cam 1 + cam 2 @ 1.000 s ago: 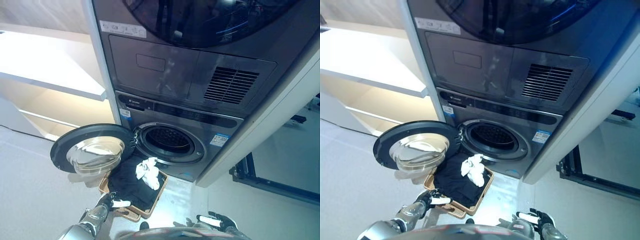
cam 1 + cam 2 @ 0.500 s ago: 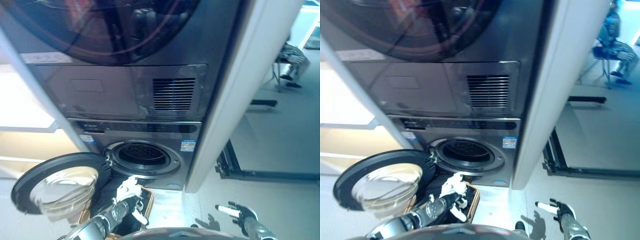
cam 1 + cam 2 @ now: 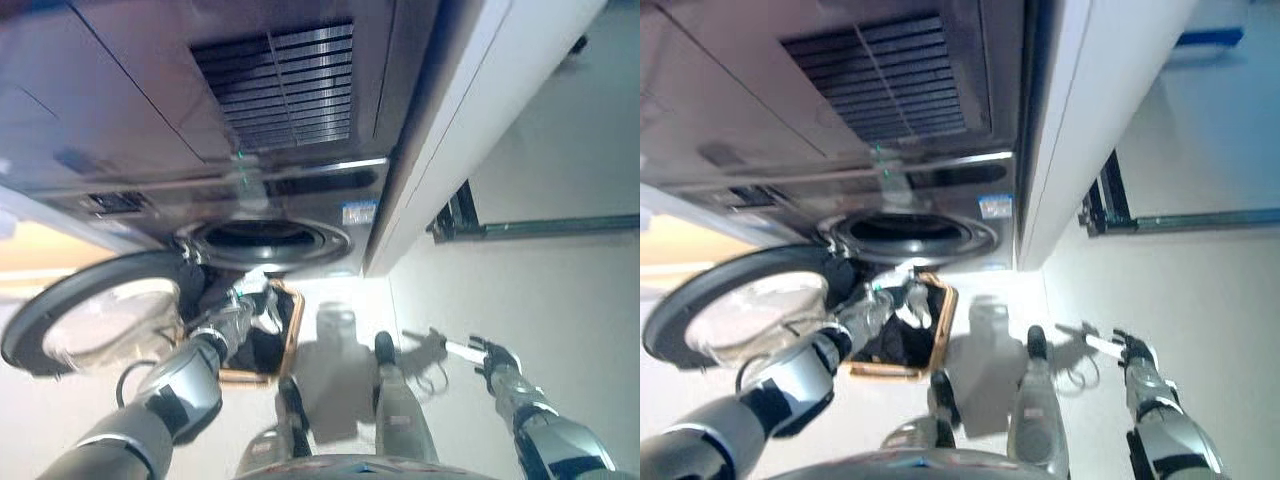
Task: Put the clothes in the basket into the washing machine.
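Left eye view: the washer (image 3: 265, 240) sits left of centre with its door (image 3: 85, 310) swung open toward the lower left. The basket (image 3: 288, 330) stands on the floor just below the drum opening, holding dark clothes (image 3: 262, 348) and a white piece. The left hand (image 3: 238, 308) reaches over the basket; its finger state cannot be determined (blurred). The right hand (image 3: 488, 354), lower right, hangs over bare floor with fingers extended, holding nothing.

Right eye view: same layout; the basket (image 3: 940, 325) is right of the door (image 3: 735, 315).

Bright, uneven light on the pale floor (image 3: 560, 270), while motion blur smears the dim washing machine (image 3: 200, 120).
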`<state>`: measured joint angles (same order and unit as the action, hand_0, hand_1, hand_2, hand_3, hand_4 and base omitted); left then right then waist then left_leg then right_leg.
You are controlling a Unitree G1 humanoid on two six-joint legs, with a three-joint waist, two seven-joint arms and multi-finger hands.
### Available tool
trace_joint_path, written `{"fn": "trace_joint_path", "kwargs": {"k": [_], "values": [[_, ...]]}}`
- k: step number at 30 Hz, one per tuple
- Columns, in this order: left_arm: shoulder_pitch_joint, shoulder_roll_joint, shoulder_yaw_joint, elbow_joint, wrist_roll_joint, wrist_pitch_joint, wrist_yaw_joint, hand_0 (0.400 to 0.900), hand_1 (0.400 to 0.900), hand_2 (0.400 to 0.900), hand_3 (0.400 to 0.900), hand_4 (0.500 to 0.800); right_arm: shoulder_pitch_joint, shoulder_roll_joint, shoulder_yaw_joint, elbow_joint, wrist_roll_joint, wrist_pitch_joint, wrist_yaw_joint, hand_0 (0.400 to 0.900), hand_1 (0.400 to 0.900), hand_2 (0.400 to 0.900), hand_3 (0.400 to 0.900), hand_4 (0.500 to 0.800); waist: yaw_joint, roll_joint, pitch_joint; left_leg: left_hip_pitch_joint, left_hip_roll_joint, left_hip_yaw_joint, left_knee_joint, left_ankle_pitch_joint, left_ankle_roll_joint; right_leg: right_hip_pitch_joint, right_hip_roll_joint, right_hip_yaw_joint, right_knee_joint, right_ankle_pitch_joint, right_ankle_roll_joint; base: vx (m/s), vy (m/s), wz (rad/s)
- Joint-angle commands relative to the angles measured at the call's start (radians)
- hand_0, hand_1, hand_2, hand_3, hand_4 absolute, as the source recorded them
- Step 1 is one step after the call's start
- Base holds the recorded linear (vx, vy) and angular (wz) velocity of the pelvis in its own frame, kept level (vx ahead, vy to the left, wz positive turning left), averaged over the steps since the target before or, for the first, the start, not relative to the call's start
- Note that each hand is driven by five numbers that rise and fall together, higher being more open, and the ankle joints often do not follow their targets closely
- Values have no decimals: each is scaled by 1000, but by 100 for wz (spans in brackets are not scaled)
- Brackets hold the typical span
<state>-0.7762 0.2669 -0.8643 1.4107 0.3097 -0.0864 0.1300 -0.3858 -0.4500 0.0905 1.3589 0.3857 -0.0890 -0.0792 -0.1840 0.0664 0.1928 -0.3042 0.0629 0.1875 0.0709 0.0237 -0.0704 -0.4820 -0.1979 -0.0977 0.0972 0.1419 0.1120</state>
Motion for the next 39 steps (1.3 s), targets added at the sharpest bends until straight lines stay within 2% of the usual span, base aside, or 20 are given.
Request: {"fn": "trace_joint_path", "kwargs": {"k": [1,9,11,13,20,25,31,39], "values": [[-153,77,18,56,29,18,70,900,900,900,900,800,-86,-48,10,30,55,-39,-55,900,900,900,900,800,-10,-20,42,-128,84,-52,106,-13,-42,-105,-21,-5,101,-2,33,-63,-40,10],[-319,155,-86,41,92,24,70,900,900,900,900,800,-256,-86,65,65,142,-51,-76,900,900,900,900,800,4,-18,53,-403,93,-87,314,-67,-53,-316,-47,-8,241,-42,18,-35,-24,9],[-344,167,-112,47,106,25,51,900,900,900,900,800,-285,-91,75,71,162,-48,-76,900,900,900,900,800,6,-22,48,-471,102,-90,383,-91,-50,-374,-53,-3,293,-55,13,35,22,-10],[-362,182,-132,49,118,21,42,900,900,900,900,800,-303,-88,90,75,176,-52,-75,900,900,900,900,800,13,-23,40,-517,111,-100,452,-147,-53,-413,-46,3,355,-100,17,89,28,-8],[-395,212,-191,61,171,24,-8,900,900,900,900,800,-335,-113,99,97,223,-49,-73,900,900,900,900,800,22,-40,23,-664,95,-108,614,-222,-35,-537,-54,8,464,-137,6,2,46,-2],[-407,209,-218,67,180,19,-44,900,900,900,900,800,-331,-113,109,113,242,-53,-60,900,900,900,900,800,31,-49,4,-728,72,-113,657,-241,-23,-579,-73,8,488,-142,7,5,53,8],[-396,222,-244,67,220,22,-36,900,900,900,900,800,-368,-120,134,105,246,-69,-68,900,900,900,900,800,39,-63,-5,-783,69,-112,696,-261,-12,-619,-69,11,487,-137,5,-10,62,-6],[-482,224,-262,78,233,52,24,900,900,900,900,800,-534,-121,194,107,269,-81,-143,900,900,900,900,800,46,-73,31,-891,48,-108,750,-279,4,-711,-78,28,499,-134,7,-13,59,-1]]}}
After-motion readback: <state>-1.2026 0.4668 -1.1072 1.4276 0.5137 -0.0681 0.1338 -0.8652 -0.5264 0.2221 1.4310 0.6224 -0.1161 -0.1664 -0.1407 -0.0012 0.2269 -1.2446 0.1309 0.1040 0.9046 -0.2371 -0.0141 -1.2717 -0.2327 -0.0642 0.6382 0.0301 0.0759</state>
